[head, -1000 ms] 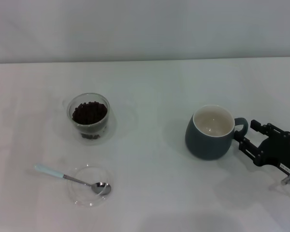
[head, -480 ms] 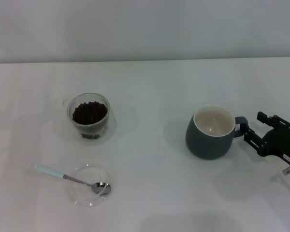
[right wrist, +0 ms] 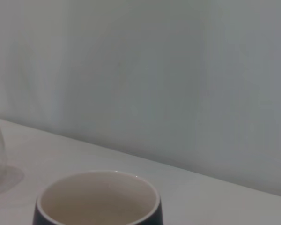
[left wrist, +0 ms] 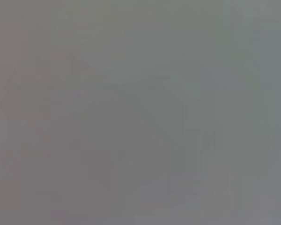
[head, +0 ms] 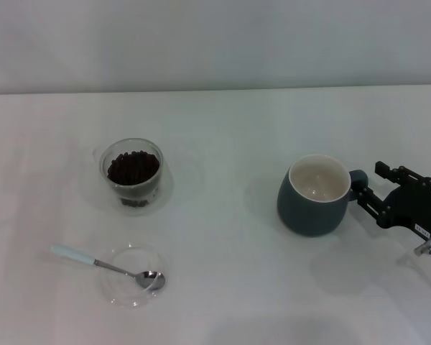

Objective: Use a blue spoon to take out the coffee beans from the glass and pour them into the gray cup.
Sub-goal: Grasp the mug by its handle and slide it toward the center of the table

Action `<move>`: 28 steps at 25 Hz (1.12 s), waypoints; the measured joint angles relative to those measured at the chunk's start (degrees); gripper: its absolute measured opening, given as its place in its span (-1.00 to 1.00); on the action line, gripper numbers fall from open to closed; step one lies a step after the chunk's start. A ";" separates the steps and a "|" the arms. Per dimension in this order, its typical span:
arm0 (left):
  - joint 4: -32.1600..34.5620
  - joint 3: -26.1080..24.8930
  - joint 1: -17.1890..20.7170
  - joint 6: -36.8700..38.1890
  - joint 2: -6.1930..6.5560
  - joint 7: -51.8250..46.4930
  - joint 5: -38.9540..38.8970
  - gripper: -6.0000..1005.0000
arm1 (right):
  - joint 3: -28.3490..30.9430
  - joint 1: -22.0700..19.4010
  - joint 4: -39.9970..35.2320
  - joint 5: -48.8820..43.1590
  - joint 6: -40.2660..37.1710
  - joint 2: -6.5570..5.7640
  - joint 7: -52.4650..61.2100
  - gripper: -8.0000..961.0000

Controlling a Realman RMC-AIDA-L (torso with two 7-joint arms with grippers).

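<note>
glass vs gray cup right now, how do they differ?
The glass is clear and holds a heap of coffee beans; the gray cup is opaque dark blue-gray, cream inside, empty. The cup has a loop handle with the right claw at it; the glass has none. Both stand upright on the table.

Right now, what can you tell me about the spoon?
The spoon is a small teaspoon with a pale blue handle and a shiny metal neck and bowl. It lies nearly flat at the table's front left, in front of the glass of beans. Its bowl rests inside a shallow clear dish, its neck crosses the dish's rim, and its handle sticks out to the left over the table. Nothing is holding it.
</note>
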 joint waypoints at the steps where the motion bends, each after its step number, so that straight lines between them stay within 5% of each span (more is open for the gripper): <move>1: -0.01 0.01 0.00 0.00 -0.02 0.00 0.00 0.71 | -0.03 0.01 -0.01 0.00 0.02 0.00 -0.17 0.11; 10: -0.07 -0.02 0.01 -0.02 -0.07 -0.18 0.00 0.71 | -0.30 0.78 0.24 -0.11 0.71 0.19 -1.16 0.07; 21: -0.11 -0.19 0.11 -0.02 -0.06 -0.18 0.00 0.71 | -1.18 1.16 0.01 -0.23 0.61 0.20 -1.38 -0.27; 23: -0.11 -0.20 0.11 -0.03 -0.06 -0.18 0.00 0.71 | -1.56 1.34 -0.02 -0.21 0.45 0.22 -1.38 -0.60; 28: -0.11 -0.15 0.10 -0.10 -0.06 -0.18 0.00 0.71 | -4.05 1.75 -0.85 0.06 0.10 0.28 -1.04 -0.61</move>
